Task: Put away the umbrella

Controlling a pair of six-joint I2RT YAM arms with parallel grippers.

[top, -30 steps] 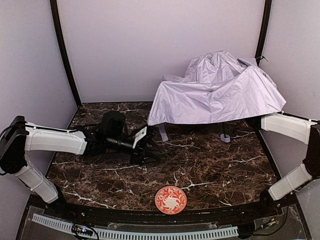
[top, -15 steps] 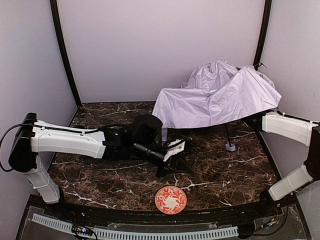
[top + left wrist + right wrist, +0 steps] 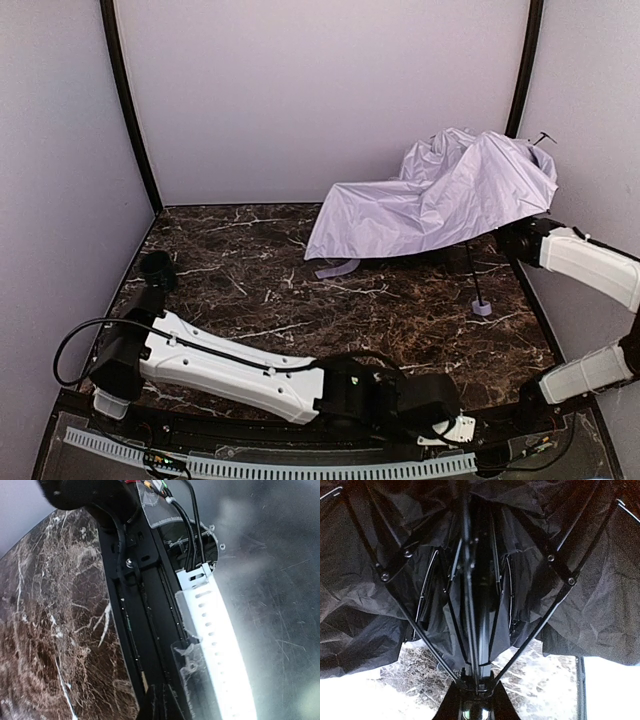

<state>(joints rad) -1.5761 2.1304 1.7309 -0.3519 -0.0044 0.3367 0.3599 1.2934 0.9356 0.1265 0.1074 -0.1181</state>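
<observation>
The pale lavender fabric umbrella (image 3: pixel 430 205) is at the back right of the dark marble table (image 3: pixel 250 260). It is half open and tipped to one side. Its thin black shaft (image 3: pixel 472 275) slants down from under the cloth. The small lavender knob (image 3: pixel 481 309) at its end looks like it rests on the table. A loose fabric strap (image 3: pixel 335 269) hangs off the low left edge of the cloth.

I think this umbrella is light, but big and floppy. The cloth is soft and slippery, so pinching it would give a poor hold. The black ribs (image 3: pixel 540 620) underneath are thin and could bend. The shaft is the stiff part, so that is the best place to grab, near where the ribs meet.

The right gripper (image 3: pixel 475 702) is up under the cloth. Its fingers are close together. It looks like they squeeze the shaft right where the ribs come together.

The left gripper (image 3: pixel 448 428) is well apart from the umbrella, down at the near edge of the table. Its camera shows the black rail (image 3: pixel 145 605) and a white strip with holes (image 3: pixel 215 630). Its fingers are together, and I see nothing in them.
</observation>
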